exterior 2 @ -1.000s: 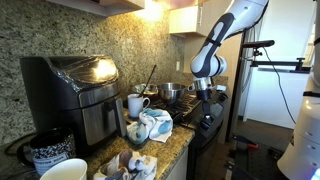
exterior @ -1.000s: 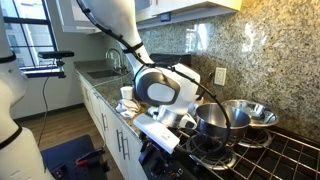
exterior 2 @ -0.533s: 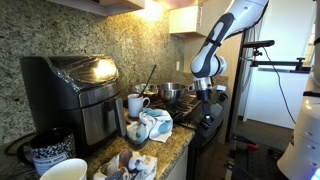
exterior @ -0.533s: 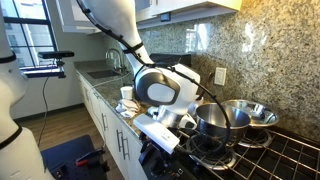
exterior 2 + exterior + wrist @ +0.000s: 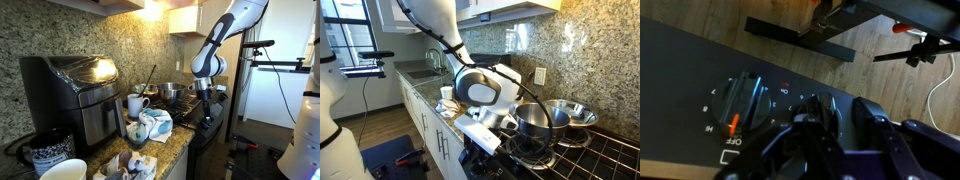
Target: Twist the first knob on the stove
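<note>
The step in hand looks like closing the fingers on the second knob, with no grip taken yet. In the wrist view another knob (image 5: 740,100) sits on the front panel (image 5: 680,70) of the stove (image 5: 610,155), its orange pointer (image 5: 733,125) aimed down at the OFF mark (image 5: 732,145), so it appears unturned. The gripper (image 5: 845,110) hangs just beside the knob, on its right in this view, close to the panel. Its fingers (image 5: 872,112) are spread with a second dark knob showing between them. Whether a fingertip touches the panel cannot be told. In both exterior views the arm reaches down over the stove's front edge, the gripper (image 5: 485,128) low by the panel and below the pot (image 5: 533,120) on the grate; the knob itself is hidden there. The next move probably calls for finishing the close on the second knob, which the fingers already straddle, one on each side. The wrist would then roll to turn it. A poorly centred grip would likely slip on the knob.
</note>
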You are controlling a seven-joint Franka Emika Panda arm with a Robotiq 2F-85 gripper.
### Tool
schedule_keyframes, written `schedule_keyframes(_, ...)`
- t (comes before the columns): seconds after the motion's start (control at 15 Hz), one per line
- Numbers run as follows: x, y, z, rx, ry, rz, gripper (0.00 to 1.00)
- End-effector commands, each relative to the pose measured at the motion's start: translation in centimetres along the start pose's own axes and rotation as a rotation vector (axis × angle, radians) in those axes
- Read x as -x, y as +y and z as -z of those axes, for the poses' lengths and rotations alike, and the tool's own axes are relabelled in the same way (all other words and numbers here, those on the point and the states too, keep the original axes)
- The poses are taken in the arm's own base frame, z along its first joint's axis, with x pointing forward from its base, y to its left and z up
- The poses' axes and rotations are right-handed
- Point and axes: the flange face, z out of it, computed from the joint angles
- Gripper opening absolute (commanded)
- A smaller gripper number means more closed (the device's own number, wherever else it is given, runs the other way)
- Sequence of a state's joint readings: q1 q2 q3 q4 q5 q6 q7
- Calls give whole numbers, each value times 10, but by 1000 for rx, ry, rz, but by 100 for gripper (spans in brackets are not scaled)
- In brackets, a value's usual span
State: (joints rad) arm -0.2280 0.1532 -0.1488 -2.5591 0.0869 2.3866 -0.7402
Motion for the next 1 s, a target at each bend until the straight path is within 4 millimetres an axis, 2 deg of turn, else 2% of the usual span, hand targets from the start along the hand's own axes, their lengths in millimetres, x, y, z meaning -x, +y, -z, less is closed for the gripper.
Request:
schedule_keyframes(0.0,2,-5,-1,4,-4,-3,8)
schedule_keyframes(0.13,3,-4,-1,5,-3,-5,4)
schedule_keyframes(0.2,2,-4,-2,4,-4,-4,8)
schedule_keyframes(0.33,2,-4,-2,2,-6,-3,8)
schedule_keyframes(0.4,2,-5,-2,2,-7,-3,31)
schedule_keyframes(0.47,2,-5,-2,3,-7,-3,49)
schedule_keyframes(0.93,0,-10,-5,5,-4,-4,99)
